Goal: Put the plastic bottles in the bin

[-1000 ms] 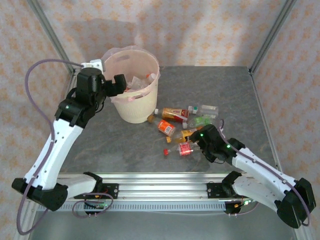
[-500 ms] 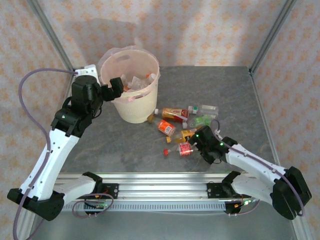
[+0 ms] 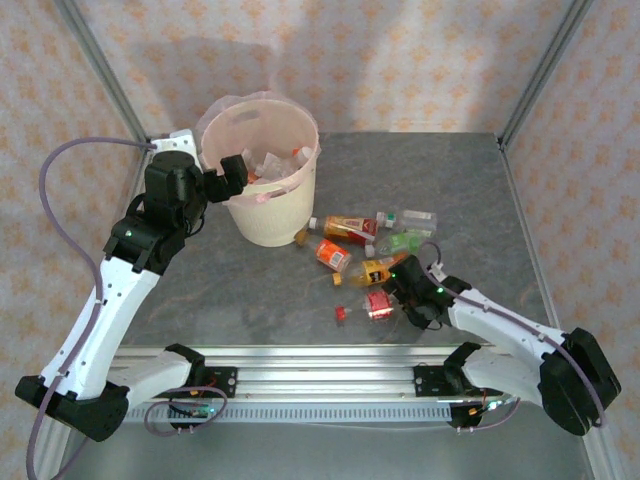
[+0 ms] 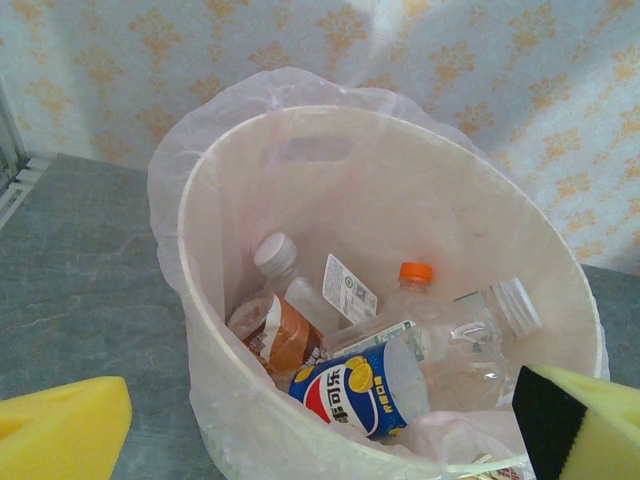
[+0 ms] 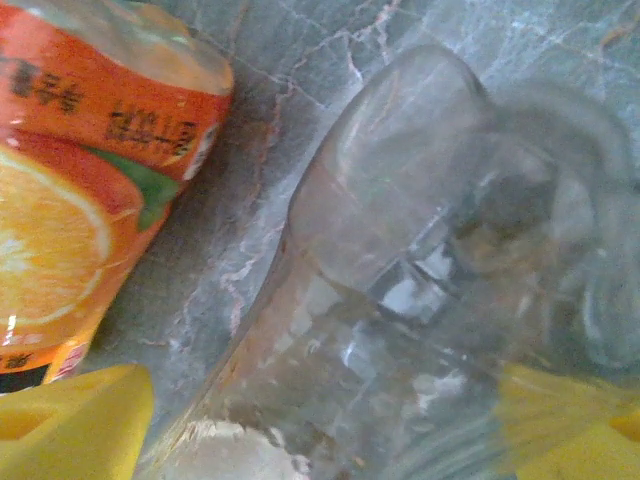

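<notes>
Bottle [image 5: 400, 230] sat inside right end effector [image 3: 392, 296], grip unclear; a centred squeeze seemed wisest. Left end effector [image 3: 234, 166] gaped at bin [image 3: 272, 222] nine o'clock.

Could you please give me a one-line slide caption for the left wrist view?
Open left gripper facing into the pink-lined bin, several plastic bottles already inside.

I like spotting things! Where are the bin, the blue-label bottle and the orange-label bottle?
bin [image 3: 262, 225]: top view, on its cream outer wall.
blue-label bottle [image 4: 345, 392]: left wrist view, on its label.
orange-label bottle [image 5: 80, 190]: right wrist view, on its label.
</notes>
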### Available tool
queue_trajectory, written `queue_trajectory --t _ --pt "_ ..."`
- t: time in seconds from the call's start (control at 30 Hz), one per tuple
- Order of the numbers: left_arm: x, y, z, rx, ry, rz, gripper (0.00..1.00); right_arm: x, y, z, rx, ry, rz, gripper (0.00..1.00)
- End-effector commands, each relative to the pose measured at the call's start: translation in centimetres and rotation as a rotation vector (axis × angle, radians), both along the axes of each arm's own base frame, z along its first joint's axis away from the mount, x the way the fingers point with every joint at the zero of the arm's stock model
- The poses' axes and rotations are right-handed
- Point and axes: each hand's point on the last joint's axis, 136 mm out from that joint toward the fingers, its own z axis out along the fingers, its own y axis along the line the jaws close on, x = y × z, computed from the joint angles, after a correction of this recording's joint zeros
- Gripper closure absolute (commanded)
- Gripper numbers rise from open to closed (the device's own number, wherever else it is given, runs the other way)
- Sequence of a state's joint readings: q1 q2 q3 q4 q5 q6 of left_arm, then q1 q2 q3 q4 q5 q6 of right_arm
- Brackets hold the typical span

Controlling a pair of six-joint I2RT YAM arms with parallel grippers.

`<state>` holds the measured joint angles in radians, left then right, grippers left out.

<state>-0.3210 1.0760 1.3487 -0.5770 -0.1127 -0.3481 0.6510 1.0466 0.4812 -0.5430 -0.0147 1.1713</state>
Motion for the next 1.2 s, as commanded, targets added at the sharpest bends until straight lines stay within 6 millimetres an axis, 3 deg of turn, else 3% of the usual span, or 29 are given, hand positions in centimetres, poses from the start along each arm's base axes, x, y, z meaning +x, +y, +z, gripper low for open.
queue_trajectory --t 0.0,0.17,0.3,0.47,0.67,0.8,1.17 --pt "-0.1 0.2 0.7 -0.018 -0.031 0.015 0.0 0.4 -0.8 -0.6 -0.032 -0.02 -0.032 0.13" --pt "-0.3 0.3 0.8 -0.017 -0.033 0.019 0.0 0.7 -0.9 -1.5 -0.029 -0.006 -0.039 0.17" --pt "-0.3 0.2 0.9 -0.017 -0.032 0.014 0.0 0.9 -0.6 -2.1 -0.001 0.005 -0.044 0.29" --pt "-0.5 0.2 1.4 -0.019 -0.035 0.008 0.0 1.3 -0.7 -0.4 0.002 -0.023 -0.034 0.41" --pt "-0.8 -0.4 2.0 -0.048 -0.045 -0.025 0.0 2.0 -1.5 4.3 -0.004 -0.154 -0.002 0.42" --pt "-1.0 -1.4 2.5 -0.091 -0.053 -0.076 0.0 2.4 -1.7 8.7 0.006 -0.283 0.063 0.44" --pt "-0.9 -7.6 3.0 -0.26 -0.012 -0.353 0.0 6.1 1.8 22.6 0.033 -0.734 0.338 0.44"
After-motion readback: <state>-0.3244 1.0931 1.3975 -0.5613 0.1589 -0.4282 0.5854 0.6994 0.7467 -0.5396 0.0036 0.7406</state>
